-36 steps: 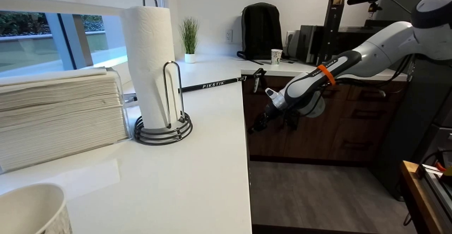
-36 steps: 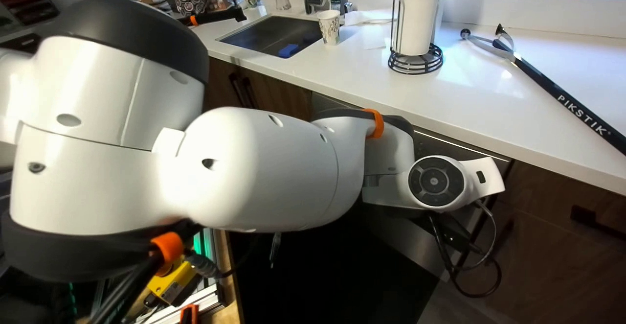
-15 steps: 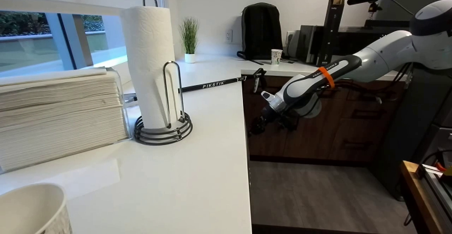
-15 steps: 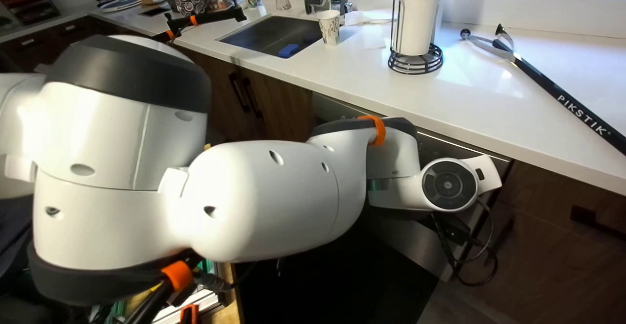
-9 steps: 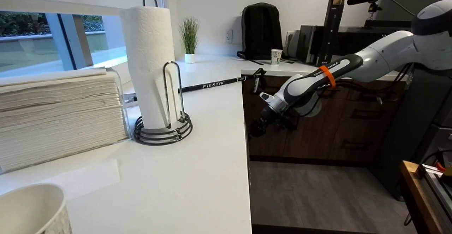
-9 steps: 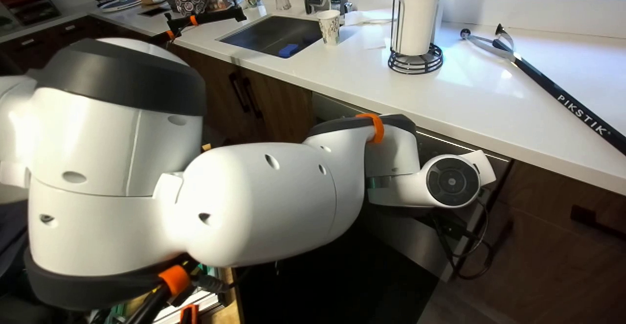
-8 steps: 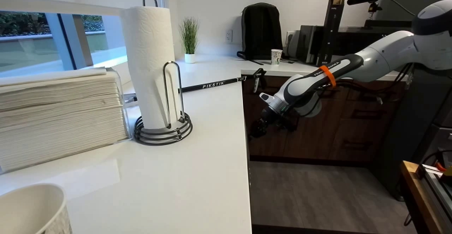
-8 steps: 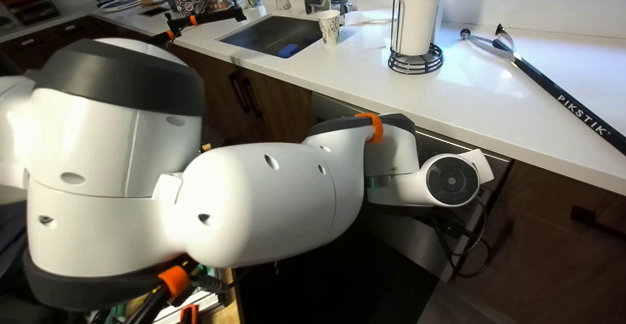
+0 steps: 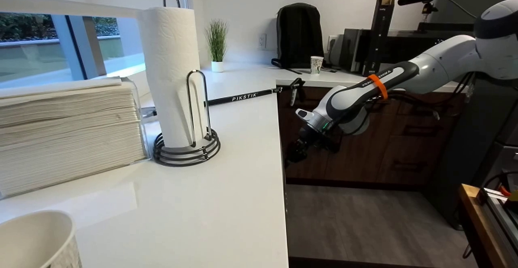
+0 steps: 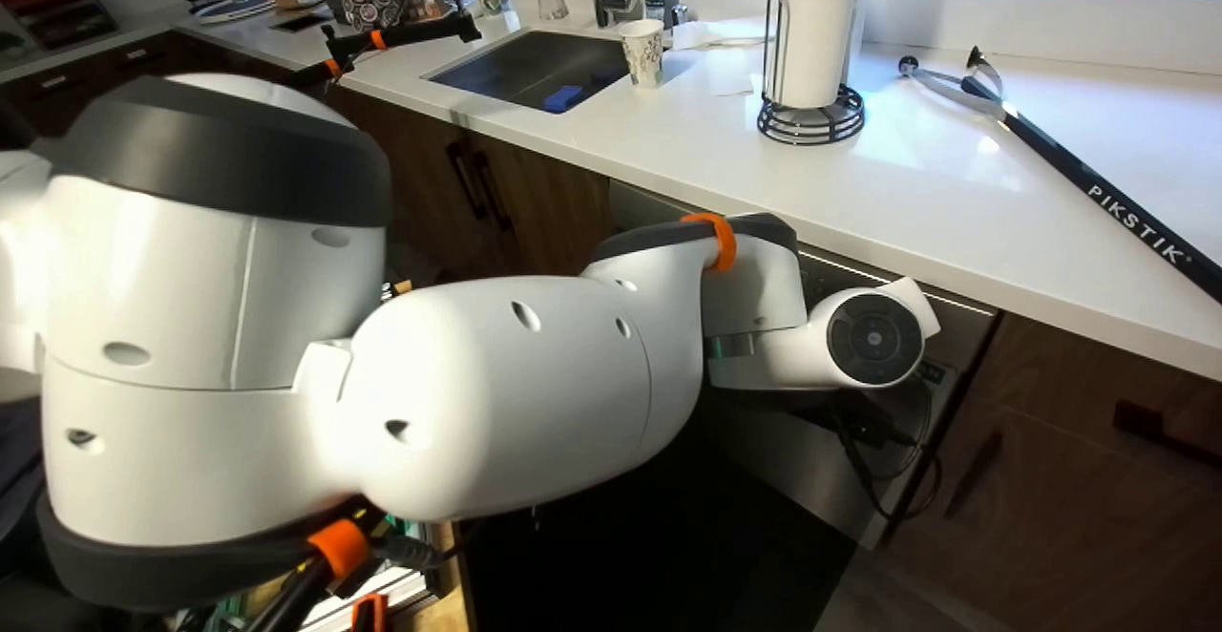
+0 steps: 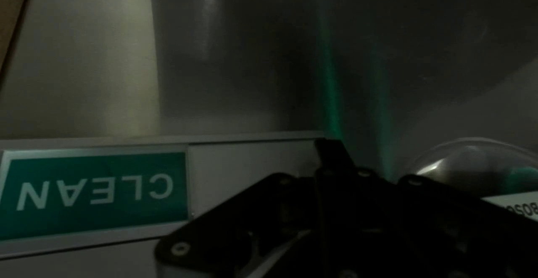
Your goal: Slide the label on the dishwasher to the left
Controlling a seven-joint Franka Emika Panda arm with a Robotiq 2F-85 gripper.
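Green, with CLEAN in white letters upside down, fills the panel of the label (image 11: 98, 194) at the lower left of the wrist view. Pale framing surrounds the panel, and a blank stretch of the same strip runs on from the C toward the black gripper (image 11: 330, 150). The jaws are clenched, their tips together at the far end of that blank stretch; whether they touch it cannot be told. Behind lies the dull metal front of the dishwasher (image 11: 227, 85), streaked with green light. At the right, a pale plate (image 11: 519, 206) carries upside-down letters, partly cut off, starting BOS.

In an exterior view the label (image 10: 933, 372) looks small and dark, just below the round end of the white arm (image 10: 516, 389) and near the edge where metal meets brown cabinets (image 10: 1069, 498). In both exterior views the arm's far end sits lower than the edge of a white surface (image 9: 210, 211). On that surface a roll of paper towels (image 9: 172, 77) stands upright in a black wire holder (image 9: 204, 151) beside a stack of folded paper (image 9: 68, 138). A black pole (image 9: 243, 97) lettered PIKSTIK lies behind the roll, its handle past the edge. Farther back stand a potted plant (image 9: 217, 45), a backpack (image 9: 300, 35) and, near the backpack, a patterned cup (image 9: 317, 64).
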